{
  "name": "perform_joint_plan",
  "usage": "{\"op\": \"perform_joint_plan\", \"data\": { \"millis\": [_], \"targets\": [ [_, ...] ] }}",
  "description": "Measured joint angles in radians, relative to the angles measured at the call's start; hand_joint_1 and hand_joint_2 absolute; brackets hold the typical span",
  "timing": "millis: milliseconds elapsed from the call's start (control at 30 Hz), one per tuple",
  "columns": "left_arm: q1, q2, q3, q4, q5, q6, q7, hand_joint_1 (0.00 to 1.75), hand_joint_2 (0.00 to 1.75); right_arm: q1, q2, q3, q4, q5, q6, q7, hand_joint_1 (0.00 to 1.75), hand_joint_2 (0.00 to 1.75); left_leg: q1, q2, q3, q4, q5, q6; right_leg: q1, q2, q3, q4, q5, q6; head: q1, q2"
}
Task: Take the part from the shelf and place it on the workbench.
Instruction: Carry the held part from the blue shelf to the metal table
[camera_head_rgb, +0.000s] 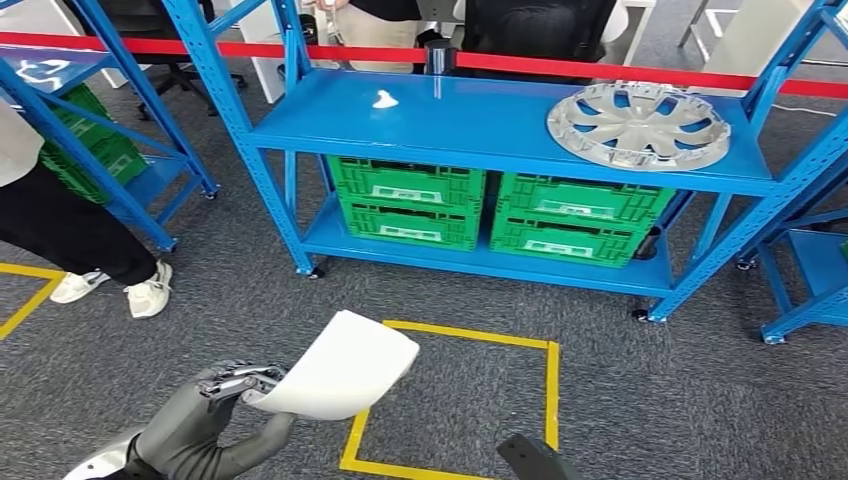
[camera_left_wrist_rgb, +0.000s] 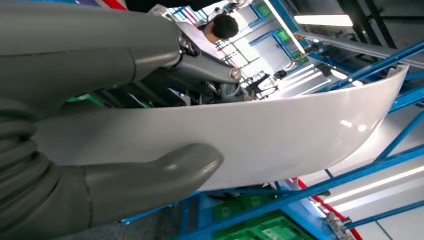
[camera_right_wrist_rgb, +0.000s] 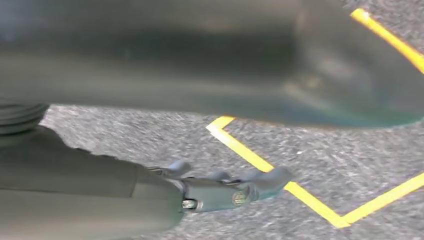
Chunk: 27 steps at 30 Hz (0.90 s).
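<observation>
White curved plastic panel (camera_head_rgb: 345, 367) off the blue metal shelf (camera_head_rgb: 480, 125), clamped in left hand (camera_head_rgb: 235, 385) at seven o'clock. Right hand (camera_right_wrist_rgb: 225, 187) apart, holding nothing. Still to reach workbench.

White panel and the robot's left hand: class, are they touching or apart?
Touching. The left wrist view shows the left hand gripping the white panel, thumb pressed on one face, fingers on the other.
</observation>
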Motion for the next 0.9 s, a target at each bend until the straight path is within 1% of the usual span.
{"op": "perform_joint_plan", "data": {
  "millis": [67,100,133,200,233,267,300,333,367,400,433,467,533,567,600,633,667,700,733,767,800,833,867,900],
  "targets": [
    [-0.002,0.000,0.000,0.001,0.000,-0.004,0.000,1.75,1.75,0.001,-0.001,0.001,-0.003,-0.004,-0.005,0.001,0.00,0.00,0.002,0.001,-0.002,0.003,-0.004,-0.011,-0.002,-0.007,0.000,-0.004,0.004,-0.013,0.000,0.000],
    [-0.005,0.000,-0.001,0.002,0.000,-0.005,0.000,1.75,1.75,0.000,-0.002,0.001,-0.005,-0.006,-0.008,0.002,0.00,0.00,0.002,0.008,-0.010,0.022,-0.017,-0.017,-0.004,-0.010,0.000,-0.007,0.006,-0.019,-0.001,0.000],
    [-0.008,-0.001,-0.001,0.004,0.000,-0.006,0.000,1.75,1.75,0.000,-0.002,0.002,-0.007,-0.007,-0.009,0.002,0.00,0.00,0.003,0.017,-0.029,0.063,-0.042,-0.023,-0.006,-0.014,0.001,-0.009,0.007,-0.023,-0.002,0.000],
    [-0.014,-0.001,-0.002,0.009,0.000,-0.009,0.000,1.75,1.75,0.003,-0.003,0.003,-0.008,-0.009,-0.011,0.004,0.00,0.00,0.006,0.032,-0.089,0.192,-0.107,-0.032,-0.006,-0.024,0.000,-0.009,0.007,-0.028,-0.004,0.000],
    [-0.015,-0.002,-0.002,0.013,0.000,-0.010,0.000,1.75,1.75,0.004,-0.003,0.004,-0.008,-0.009,-0.012,0.007,0.00,0.00,0.008,0.036,-0.118,0.251,-0.129,-0.035,-0.006,-0.029,0.000,-0.009,0.007,-0.028,-0.004,0.000],
    [-0.015,-0.003,-0.002,0.016,0.000,-0.011,0.000,1.75,1.75,0.005,-0.004,0.004,-0.008,-0.010,-0.012,0.009,0.00,0.00,0.009,0.037,-0.133,0.280,-0.132,-0.036,-0.006,-0.034,0.000,-0.009,0.006,-0.028,-0.004,0.000],
    [-0.016,-0.003,-0.002,0.019,0.000,-0.012,0.000,1.75,1.75,0.005,-0.004,0.004,-0.009,-0.011,-0.012,0.011,0.00,0.00,0.010,0.039,-0.128,0.270,-0.114,-0.036,-0.006,-0.038,0.001,-0.009,0.006,-0.028,-0.004,0.000],
    [-0.016,-0.004,-0.002,0.020,0.000,-0.012,-0.001,1.75,1.75,0.004,-0.005,0.005,-0.010,-0.011,-0.013,0.012,0.00,0.00,0.010,0.042,-0.103,0.219,-0.081,-0.034,-0.006,-0.041,0.003,-0.009,0.005,-0.027,-0.004,0.000],
    [-0.017,-0.004,-0.002,0.021,0.000,-0.012,-0.002,1.75,1.75,0.004,-0.005,0.006,-0.012,-0.012,-0.013,0.013,0.00,0.00,0.010,0.051,-0.066,0.145,-0.044,-0.031,-0.006,-0.044,0.005,-0.009,0.004,-0.025,-0.004,0.000],
    [-0.019,-0.004,-0.002,0.022,0.000,-0.012,-0.003,1.75,1.75,0.004,-0.005,0.006,-0.014,-0.013,-0.013,0.014,0.00,0.00,0.008,0.061,-0.032,0.075,-0.018,-0.026,-0.004,-0.046,0.006,-0.008,0.003,-0.021,-0.004,0.000],
    [-0.020,-0.005,-0.002,0.022,0.000,-0.013,-0.004,1.75,1.75,0.004,-0.005,0.007,-0.016,-0.014,-0.013,0.014,0.00,0.00,0.006,0.068,-0.008,0.026,-0.004,-0.021,-0.002,-0.049,0.007,-0.008,0.002,-0.016,-0.003,0.000],
    [-0.022,-0.006,-0.002,0.022,0.000,-0.013,-0.004,1.75,1.75,0.004,-0.006,0.008,-0.017,-0.014,-0.013,0.015,0.00,0.00,0.003,0.072,0.002,0.001,0.000,-0.015,0.000,-0.051,0.007,-0.008,0.001,-0.011,-0.003,0.000],
    [-0.022,-0.007,-0.002,0.022,0.000,-0.013,-0.005,1.75,1.75,0.004,-0.007,0.010,-0.020,-0.014,-0.013,0.015,0.00,0.00,0.000,0.064,-0.001,-0.005,0.000,-0.003,0.001,-0.058,0.009,-0.012,0.003,0.002,-0.003,0.000],
    [-0.022,-0.007,-0.002,0.022,0.000,-0.014,-0.005,1.75,1.75,0.004,-0.008,0.010,-0.021,-0.014,-0.013,0.015,0.00,0.00,0.002,0.059,0.000,-0.008,0.003,0.004,-0.001,-0.056,0.009,-0.010,0.000,0.009,-0.003,0.000],
    [-0.022,-0.008,-0.002,0.022,0.000,-0.014,-0.005,1.75,1.75,0.003,-0.008,0.010,-0.023,-0.014,-0.013,0.015,0.00,0.00,0.003,0.055,0.001,-0.012,0.007,0.011,-0.002,-0.050,0.004,0.003,-0.010,0.014,-0.003,0.000],
    [-0.023,-0.010,-0.002,0.022,0.000,-0.014,-0.005,1.75,1.75,0.003,-0.009,0.010,-0.024,-0.014,-0.013,0.015,0.00,0.00,0.004,0.052,0.002,-0.016,0.010,0.018,-0.002,-0.042,-0.009,0.034,-0.031,0.018,-0.002,0.000],
    [-0.023,-0.012,-0.002,0.023,0.000,-0.014,-0.006,1.75,1.75,0.003,-0.010,0.011,-0.024,-0.014,-0.013,0.015,0.00,0.00,0.005,0.049,0.003,-0.017,0.011,0.023,-0.003,-0.033,-0.034,0.087,-0.061,0.020,-0.001,0.000],
    [-0.024,-0.013,-0.002,0.024,0.000,-0.014,-0.006,1.75,1.75,0.004,-0.010,0.011,-0.025,-0.014,-0.012,0.016,0.00,0.00,0.004,0.045,0.002,-0.017,0.011,0.026,-0.002,-0.027,-0.065,0.153,-0.093,0.021,-0.001,0.000],
    [-0.023,-0.014,-0.002,0.026,0.000,-0.014,-0.006,1.75,1.75,0.004,-0.011,0.012,-0.024,-0.015,-0.011,0.016,0.00,0.00,0.003,0.041,0.001,-0.016,0.011,0.027,-0.001,-0.024,-0.096,0.215,-0.117,0.021,-0.001,0.000],
    [-0.023,-0.014,-0.002,0.028,-0.001,-0.014,-0.006,1.75,1.75,0.005,-0.012,0.012,-0.024,-0.015,-0.010,0.017,0.00,0.00,0.002,0.036,0.001,-0.015,0.011,0.028,-0.001,-0.023,-0.117,0.254,-0.125,0.021,-0.001,0.000],
    [-0.023,-0.015,-0.002,0.030,-0.001,-0.014,-0.006,1.75,1.75,0.005,-0.013,0.012,-0.024,-0.016,-0.008,0.017,0.00,0.00,0.002,0.030,0.001,-0.014,0.011,0.028,-0.001,-0.023,-0.120,0.256,-0.113,0.021,-0.001,0.000],
    [-0.023,-0.015,-0.002,0.031,-0.002,-0.014,-0.006,1.75,1.75,0.004,-0.014,0.012,-0.024,-0.016,-0.007,0.017,0.00,0.00,0.002,0.024,0.001,-0.013,0.010,0.027,-0.001,-0.022,-0.104,0.220,-0.084,0.020,-0.001,0.000],
    [-0.023,-0.016,-0.002,0.031,-0.002,-0.014,-0.006,1.75,1.75,0.003,-0.014,0.012,-0.024,-0.017,-0.006,0.017,0.00,0.00,0.002,0.018,0.002,-0.011,0.009,0.026,-0.001,-0.019,-0.074,0.155,-0.046,0.018,-0.001,0.000],
    [-0.023,-0.017,-0.001,0.032,-0.002,-0.014,-0.006,1.75,1.75,0.002,-0.015,0.012,-0.024,-0.017,-0.004,0.017,0.00,0.00,0.000,0.013,0.001,-0.007,0.007,0.022,-0.001,-0.011,-0.042,0.088,-0.019,0.015,-0.001,0.000]
  ]
}}
